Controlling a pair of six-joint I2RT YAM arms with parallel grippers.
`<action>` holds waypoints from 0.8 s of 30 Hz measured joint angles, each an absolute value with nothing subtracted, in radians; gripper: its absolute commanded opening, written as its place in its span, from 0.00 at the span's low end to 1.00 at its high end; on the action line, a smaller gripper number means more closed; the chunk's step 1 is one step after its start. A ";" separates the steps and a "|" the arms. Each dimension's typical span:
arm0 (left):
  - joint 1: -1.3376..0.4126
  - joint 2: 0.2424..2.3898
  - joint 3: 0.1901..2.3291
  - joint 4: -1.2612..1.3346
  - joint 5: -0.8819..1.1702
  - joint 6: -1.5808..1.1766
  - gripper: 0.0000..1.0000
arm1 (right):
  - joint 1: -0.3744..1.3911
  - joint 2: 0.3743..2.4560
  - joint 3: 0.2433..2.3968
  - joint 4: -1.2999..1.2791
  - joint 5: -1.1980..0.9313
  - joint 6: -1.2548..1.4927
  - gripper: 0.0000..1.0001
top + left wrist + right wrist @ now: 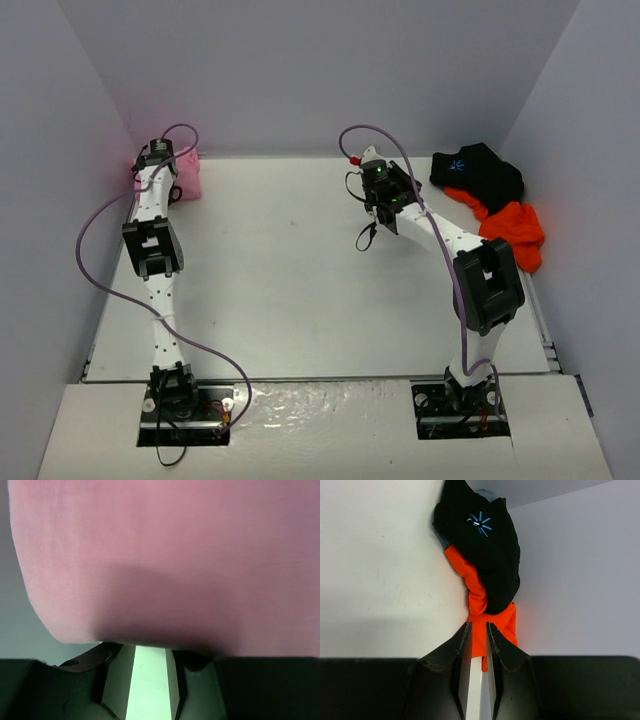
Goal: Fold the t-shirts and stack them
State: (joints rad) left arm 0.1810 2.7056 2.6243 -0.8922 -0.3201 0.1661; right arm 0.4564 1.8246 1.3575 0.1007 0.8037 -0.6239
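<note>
Fabric of pink t-shirt (165, 555) masks left end effector (149, 655), state unclear; right end effector (479, 630) ajar, empty.

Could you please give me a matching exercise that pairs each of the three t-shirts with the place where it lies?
Things:
1. pink t-shirt
2. black t-shirt
3. orange t-shirt

Places:
A. far right corner, lying over part of another shirt
B. far left corner, apart from the other shirts
C. right side, partly under another shirt

Pairs: 1-B, 2-A, 3-C
</note>
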 measured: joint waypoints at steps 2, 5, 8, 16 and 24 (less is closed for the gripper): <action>0.199 2.706 2.621 -0.896 -0.331 0.168 0.26 | 0.460 1.827 1.357 0.100 0.803 -0.624 0.15; 0.238 2.708 2.636 -0.919 -0.347 0.167 0.26 | 0.466 1.827 1.357 0.100 0.803 -0.624 0.15; 0.277 2.709 2.654 -0.935 -0.364 0.166 0.25 | 0.473 1.827 1.357 0.100 0.803 -0.624 0.15; 0.327 2.586 2.431 -0.865 -0.280 0.142 0.25 | 0.485 1.827 1.357 0.100 0.803 -0.624 0.15; 0.200 2.484 2.526 -0.852 -0.177 0.142 0.31 | 0.485 1.827 1.356 0.101 0.802 -0.617 0.15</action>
